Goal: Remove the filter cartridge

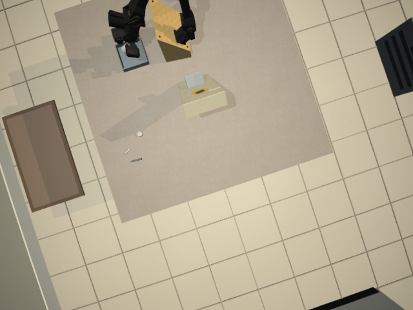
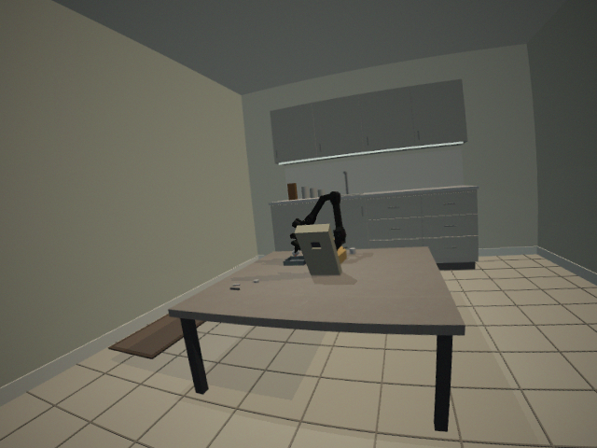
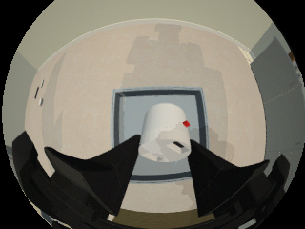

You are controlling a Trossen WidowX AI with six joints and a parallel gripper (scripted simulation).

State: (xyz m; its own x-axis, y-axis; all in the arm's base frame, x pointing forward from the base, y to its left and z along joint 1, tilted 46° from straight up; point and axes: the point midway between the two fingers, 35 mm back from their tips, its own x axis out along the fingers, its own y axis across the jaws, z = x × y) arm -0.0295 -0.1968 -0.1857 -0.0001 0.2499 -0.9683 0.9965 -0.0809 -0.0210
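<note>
My gripper is shut on the white round filter cartridge, which bears a red dot and a dark slot. It holds the cartridge over the middle of the small grey-blue tray at the table's far left. I cannot tell whether the cartridge touches the tray floor. The beige service panel box stands mid-table, and its round socket shows a dark opening.
The arm's base sits on a yellow wedge block beside the tray. A small white disc, a white pin and a grey pin lie on the table's left part. A brown mat lies on the floor.
</note>
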